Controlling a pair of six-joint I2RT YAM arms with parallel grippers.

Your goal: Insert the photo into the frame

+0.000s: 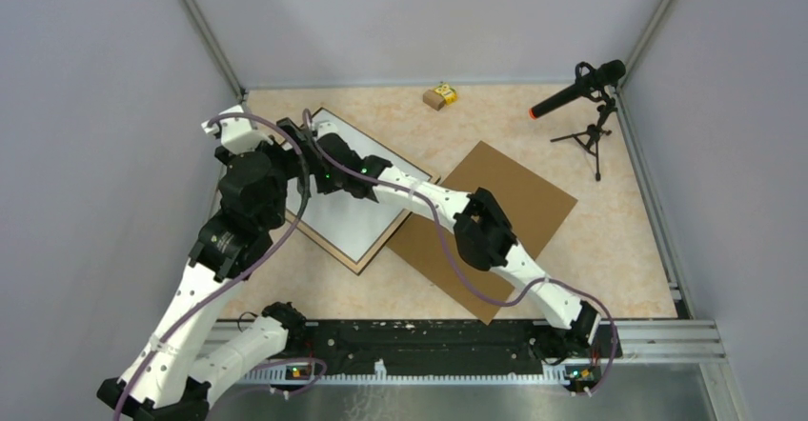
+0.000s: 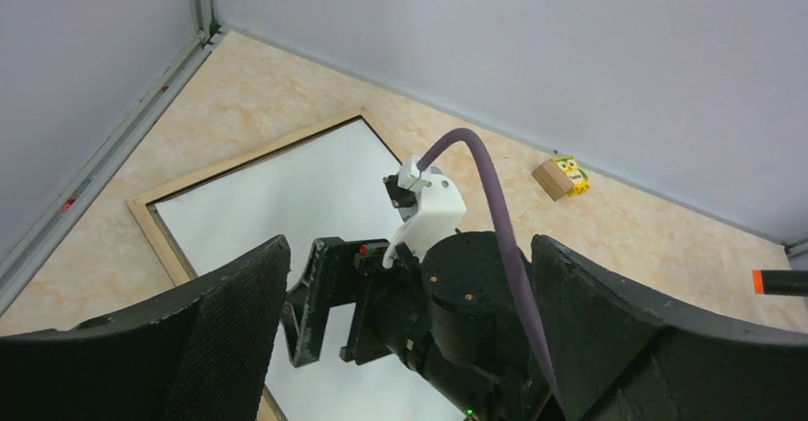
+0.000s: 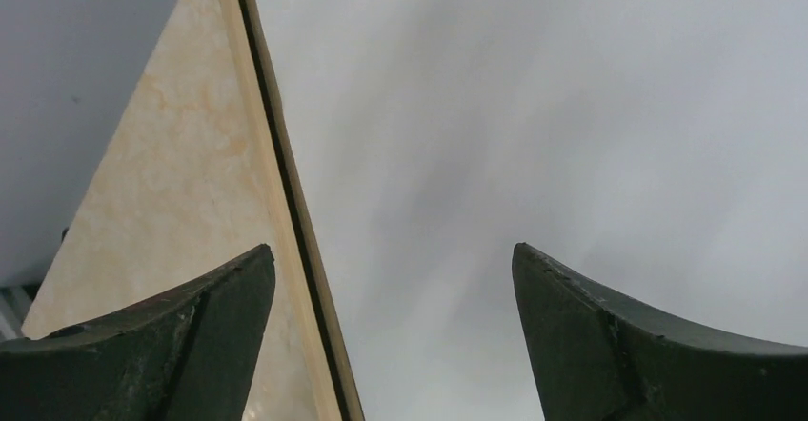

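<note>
- Small box (image 1: 439, 96): I can't read its print.
- Right tool (image 3: 391, 251) spread, just above the photo (image 3: 534, 107), which lies white side up inside the frame (image 3: 269, 154).
- Left tool (image 2: 410, 250) spread, above the right arm.

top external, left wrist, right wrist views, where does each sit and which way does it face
Top external: high behind the bases, looking down on the beige marbled table; left arm and right arm both show.
Left wrist: on the left gripper, angled toward the far wall; its open fingers flank the right arm's wrist.
Right wrist: on the right gripper, facing down at close range; only its open fingertips show.
Shared: both wrist views show the light-wood-rimmed rectangular frame and the flat white sheet inside it.
</note>
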